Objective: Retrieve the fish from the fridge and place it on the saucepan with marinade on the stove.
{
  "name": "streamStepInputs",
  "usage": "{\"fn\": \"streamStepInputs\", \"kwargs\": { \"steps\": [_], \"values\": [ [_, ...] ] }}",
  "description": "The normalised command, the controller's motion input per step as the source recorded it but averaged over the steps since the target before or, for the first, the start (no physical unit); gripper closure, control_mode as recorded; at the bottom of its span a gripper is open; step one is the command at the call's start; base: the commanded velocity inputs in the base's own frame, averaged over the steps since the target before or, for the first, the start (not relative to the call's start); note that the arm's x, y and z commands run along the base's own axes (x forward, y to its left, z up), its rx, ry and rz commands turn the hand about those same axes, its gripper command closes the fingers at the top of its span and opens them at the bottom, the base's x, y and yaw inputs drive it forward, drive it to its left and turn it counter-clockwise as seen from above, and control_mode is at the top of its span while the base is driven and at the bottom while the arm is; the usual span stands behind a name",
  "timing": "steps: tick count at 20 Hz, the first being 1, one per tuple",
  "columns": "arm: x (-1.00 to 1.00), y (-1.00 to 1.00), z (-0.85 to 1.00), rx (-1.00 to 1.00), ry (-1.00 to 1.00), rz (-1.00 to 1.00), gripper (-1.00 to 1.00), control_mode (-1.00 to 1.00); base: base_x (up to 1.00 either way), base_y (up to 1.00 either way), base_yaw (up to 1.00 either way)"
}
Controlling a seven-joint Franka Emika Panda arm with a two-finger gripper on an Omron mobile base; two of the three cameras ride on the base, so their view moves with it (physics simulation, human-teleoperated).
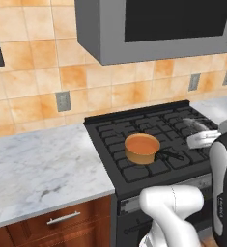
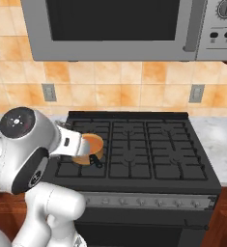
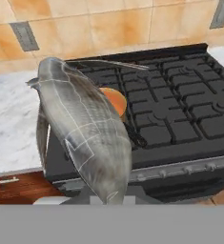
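The fish (image 3: pixel 85 128), grey with dark marks, hangs large in the foreground of the hand view and hides the finger tips, so my gripper is shut on the fish. From the left base camera the fish (image 1: pixel 198 124) and my gripper (image 1: pixel 196 136) hover over the right side of the black stove (image 1: pixel 134 126). The copper saucepan (image 1: pixel 142 148) sits on a front-left burner, its orange-brown marinade (image 1: pixel 142 144) showing, left of and lower than the fish. The saucepan (image 2: pixel 92 147) is partly behind my hand; it peeks out behind the fish (image 3: pixel 115 101). The fridge is out of view.
A grey microwave (image 2: pixel 120 24) hangs above the stove (image 2: pixel 148 149). White marble counter (image 1: pixel 37 169) lies left of the range, with a wood drawer (image 1: pixel 62 219) below. Wall outlets (image 1: pixel 63 101) sit on the tiled backsplash. My own arm (image 2: pixel 23 149) fills the lower left.
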Motion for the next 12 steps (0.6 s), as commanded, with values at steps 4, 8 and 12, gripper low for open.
{"fn": "streamStepInputs", "kwargs": {
  "steps": [4, 8, 12],
  "values": [
    [0.22, 0.64, 0.00, -0.23, 0.19, 0.25, 1.00, -1.00, 0.00, 0.00, 0.00],
    [0.19, 0.27, -0.15, -0.08, 0.08, 0.21, 1.00, -1.00, 0.00, 0.00, 0.00],
    [0.22, 0.00, -0.40, 0.00, 0.00, 0.21, 1.00, -1.00, 0.00, 0.00, 0.00]
  ]
}}
